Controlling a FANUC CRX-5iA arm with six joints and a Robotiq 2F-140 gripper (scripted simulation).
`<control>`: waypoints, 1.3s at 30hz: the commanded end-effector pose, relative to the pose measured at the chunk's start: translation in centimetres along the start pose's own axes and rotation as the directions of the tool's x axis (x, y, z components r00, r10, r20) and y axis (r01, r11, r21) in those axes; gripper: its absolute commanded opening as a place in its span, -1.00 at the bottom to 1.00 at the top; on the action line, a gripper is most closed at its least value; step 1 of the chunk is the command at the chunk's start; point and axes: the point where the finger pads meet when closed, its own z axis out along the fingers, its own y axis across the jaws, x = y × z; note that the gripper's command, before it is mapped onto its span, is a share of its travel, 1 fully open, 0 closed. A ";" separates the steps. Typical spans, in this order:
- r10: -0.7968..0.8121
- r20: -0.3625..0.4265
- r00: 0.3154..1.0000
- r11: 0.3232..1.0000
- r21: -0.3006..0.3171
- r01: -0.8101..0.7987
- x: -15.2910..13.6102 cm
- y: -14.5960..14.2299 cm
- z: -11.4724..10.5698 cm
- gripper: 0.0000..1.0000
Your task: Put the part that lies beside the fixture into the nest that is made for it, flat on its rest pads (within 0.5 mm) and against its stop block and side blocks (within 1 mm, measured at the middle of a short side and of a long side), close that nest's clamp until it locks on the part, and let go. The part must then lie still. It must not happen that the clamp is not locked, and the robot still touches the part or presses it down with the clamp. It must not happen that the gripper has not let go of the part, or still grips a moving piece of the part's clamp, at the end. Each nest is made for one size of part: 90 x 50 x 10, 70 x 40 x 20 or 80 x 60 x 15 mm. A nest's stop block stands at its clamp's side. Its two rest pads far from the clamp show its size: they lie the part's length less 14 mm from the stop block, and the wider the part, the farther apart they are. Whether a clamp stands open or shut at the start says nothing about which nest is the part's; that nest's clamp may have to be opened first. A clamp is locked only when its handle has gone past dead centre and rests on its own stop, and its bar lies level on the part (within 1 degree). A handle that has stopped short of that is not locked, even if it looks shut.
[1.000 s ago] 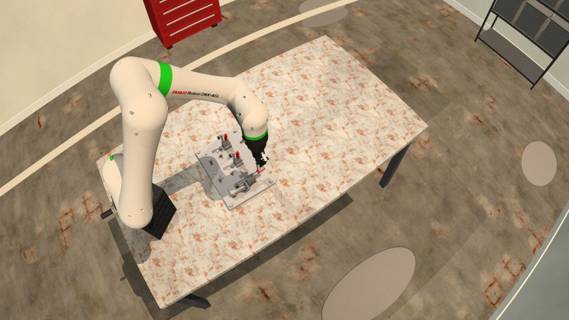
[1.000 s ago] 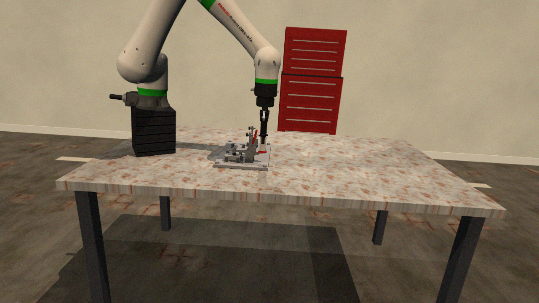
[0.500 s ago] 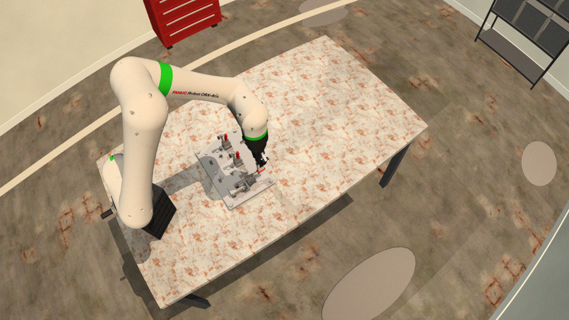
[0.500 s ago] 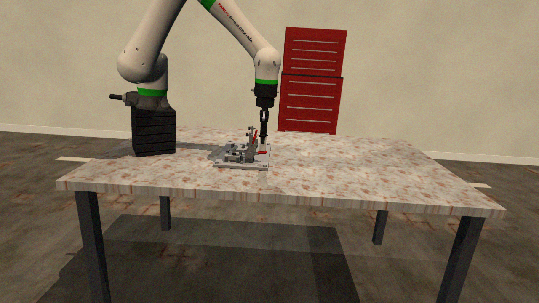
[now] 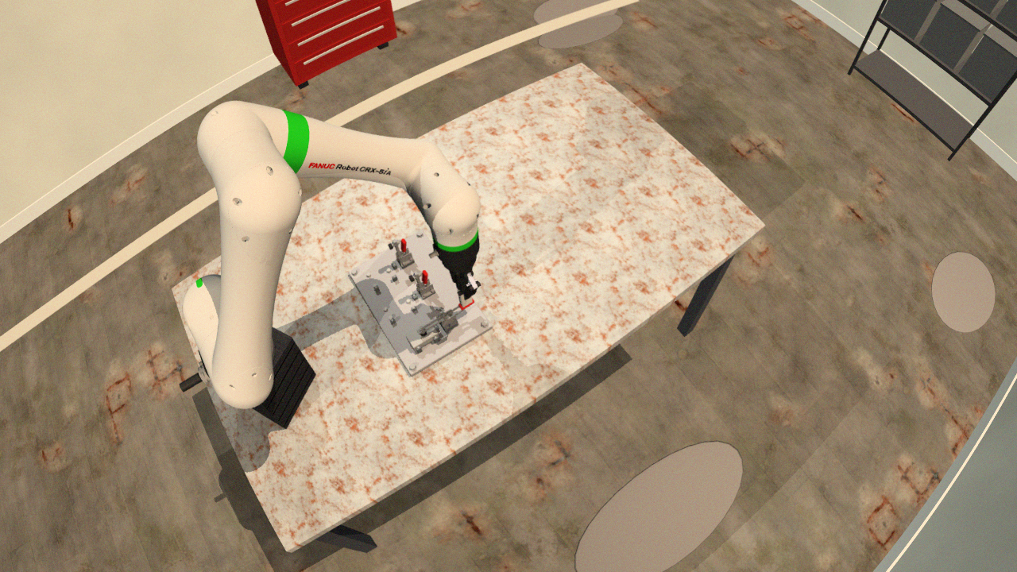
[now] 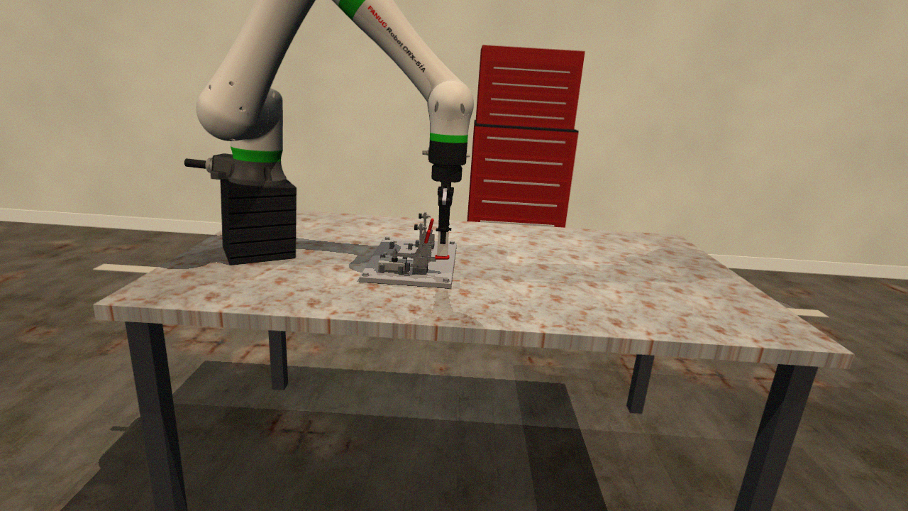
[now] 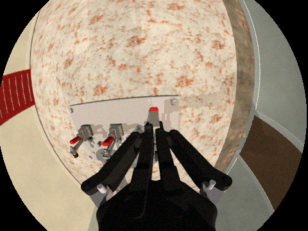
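Part [image 5: 428, 342] [image 6: 397, 267], as far as I can judge the small grey block, sits low in the fixture's end nest, on the robot-base side of the fingers [image 5: 466, 299] [image 6: 442, 249], with the clamp body [image 5: 447, 319] [image 6: 420, 261] between; its exact seating is too small to tell. Its long axis seems to run along the clamp's line, toward the fingers. The wrist view hides it behind them.

The fingers are pressed together on nothing, pointing down, their tips at the red handle [image 6: 442, 257] [image 7: 154, 109], touching it or just above. That handle lies low, outward from the clamp body. The coming move turns on this: the push must stay down on the handle until it passes dead centre, then lift straight off. Whether it rests on its stop I cannot tell.

Farther along the fixture plate [image 5: 474, 329] [image 6: 406, 281] [image 7: 106, 112], two more clamps stand open, red handles up. All rests on the table [image 5: 569, 213] [image 6: 571, 298] [image 7: 135, 64].

The forearm [image 5: 355, 152] [image 6: 406, 47] reads "FANUC Robot CRX-5iA", FANUC in red; I can read no label on the fixture.
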 end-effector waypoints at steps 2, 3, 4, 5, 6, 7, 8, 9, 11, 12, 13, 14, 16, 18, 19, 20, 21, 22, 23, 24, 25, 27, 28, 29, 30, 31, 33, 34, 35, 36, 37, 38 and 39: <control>0.000 0.000 1.000 1.000 0.000 0.000 0.0 0.0 0.0 -1.00; 0.000 0.000 1.000 1.000 0.000 0.000 0.0 0.0 0.0 -1.00; 0.000 0.000 1.000 1.000 0.000 0.000 0.0 0.0 0.0 -1.00; 0.000 0.000 1.000 1.000 0.000 0.000 0.0 0.0 0.0 -1.00; 0.000 0.000 1.000 1.000 0.000 0.000 0.0 0.0 0.0 -1.00; 0.000 0.000 1.000 1.000 0.000 0.000 0.0 0.0 0.0 -1.00; 0.000 0.000 1.000 1.000 0.000 0.000 0.0 0.0 0.0 -1.00; 0.000 0.000 1.000 1.000 0.000 0.000 0.0 0.0 0.0 -1.00; 0.000 0.000 1.000 1.000 0.000 0.000 0.0 0.0 0.1 -1.00; 0.000 0.000 1.000 1.000 0.000 0.000 0.0 0.0 0.1 -1.00; 0.000 0.000 1.000 1.000 0.000 0.000 0.0 0.0 0.2 -1.00; 0.000 0.000 1.000 1.000 0.000 0.000 0.0 0.0 0.2 -1.00; 0.000 0.000 1.000 1.000 0.000 0.000 0.0 0.0 0.2 -1.00; 0.000 0.000 1.000 1.000 0.000 0.000 0.0 0.0 0.2 -1.00; 0.000 0.000 1.000 1.000 0.000 0.000 0.0 0.0 0.2 -1.00; 0.000 0.000 1.000 1.000 0.000 0.000 0.0 0.0 0.2 -1.00; 0.000 0.000 1.000 1.000 0.000 0.000 0.0 0.0 0.2 -1.00; 0.000 0.000 1.000 1.000 0.000 0.000 0.0 0.0 0.2 -1.00; 0.000 0.000 1.000 1.000 0.000 0.000 0.0 0.0 0.2 -1.00; 0.000 0.000 1.000 1.000 0.000 0.000 0.0 0.0 0.2 -1.00; 0.000 0.000 1.000 1.000 0.000 0.000 0.0 0.0 0.2 -1.00; 0.000 0.000 1.000 1.000 0.000 0.000 0.0 0.0 0.2 -1.00; 0.000 0.000 1.000 1.000 0.000 0.000 0.0 0.0 0.2 -1.00; 0.000 0.000 1.000 1.000 0.000 0.000 0.0 0.0 0.2 -1.00; 0.000 0.000 1.000 1.000 0.000 0.000 0.0 0.0 0.2 -1.00; 0.000 0.000 1.000 1.000 0.000 0.000 0.0 0.0 0.3 -1.00; 0.000 0.000 1.000 1.000 0.000 0.000 0.0 0.0 0.4 -1.00; 0.000 0.000 1.000 1.000 0.000 0.000 0.0 0.0 0.4 -1.00; 0.000 0.000 1.000 1.000 0.000 0.000 0.0 0.0 0.4 -1.00; 0.000 0.000 1.000 1.000 0.000 0.000 0.0 0.0 0.4 -1.00; 0.000 0.000 1.000 1.000 0.000 0.000 0.0 0.0 0.4 -1.00; 0.000 0.000 1.000 1.000 0.000 0.000 0.0 0.0 0.4 -1.00; 0.000 0.000 1.000 1.000 0.000 0.000 0.0 0.0 0.4 -1.00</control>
